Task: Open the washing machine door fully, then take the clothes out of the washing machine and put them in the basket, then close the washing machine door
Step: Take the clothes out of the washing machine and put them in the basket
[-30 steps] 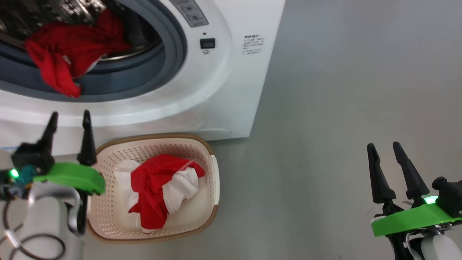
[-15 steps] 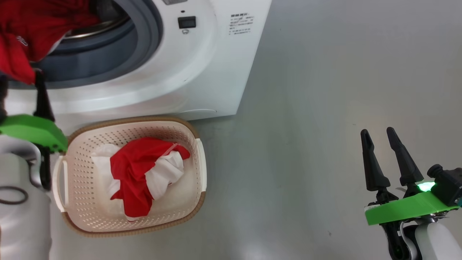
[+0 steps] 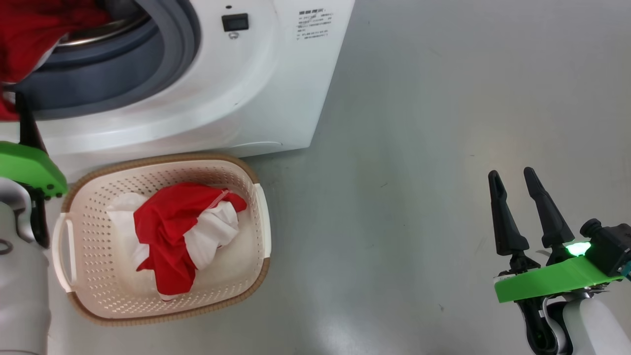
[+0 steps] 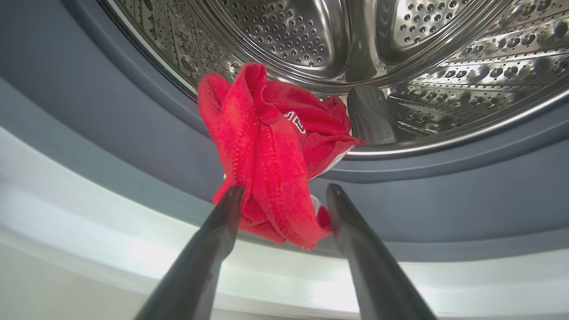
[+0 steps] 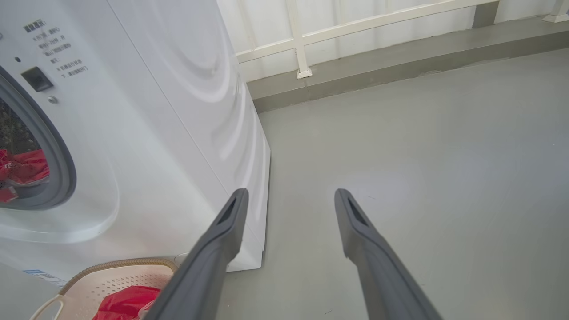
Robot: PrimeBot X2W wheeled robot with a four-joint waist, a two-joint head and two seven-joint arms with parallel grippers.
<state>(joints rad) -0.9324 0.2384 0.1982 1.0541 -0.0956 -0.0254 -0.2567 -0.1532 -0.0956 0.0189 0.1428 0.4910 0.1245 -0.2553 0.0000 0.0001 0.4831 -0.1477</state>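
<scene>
The white washing machine [image 3: 246,98] stands with its drum open; the washing machine door is out of view. Red clothes [image 4: 266,146] spill from the steel drum over the grey gasket [image 4: 444,209], seen too at the head view's top left [image 3: 24,29]. My left gripper [image 4: 284,189] is open, its fingertips on either side of the garment's hanging lower end; I cannot tell whether they touch it. A red and white garment [image 3: 167,231] lies in the cream basket [image 3: 162,159] on the floor before the machine. My right gripper [image 3: 510,172] hangs open and empty over bare floor, far right.
Grey floor [image 3: 419,148] stretches to the right of the machine. A white railing on a raised grey kerb [image 5: 378,66] runs along the far side. The basket also shows in the right wrist view's lower left [image 5: 115,266].
The head camera has swung, sliding the machine and basket left and up. My left gripper has come down from in front of the basket to the drum's lip, at the hanging garment. Both grippers stay open.
</scene>
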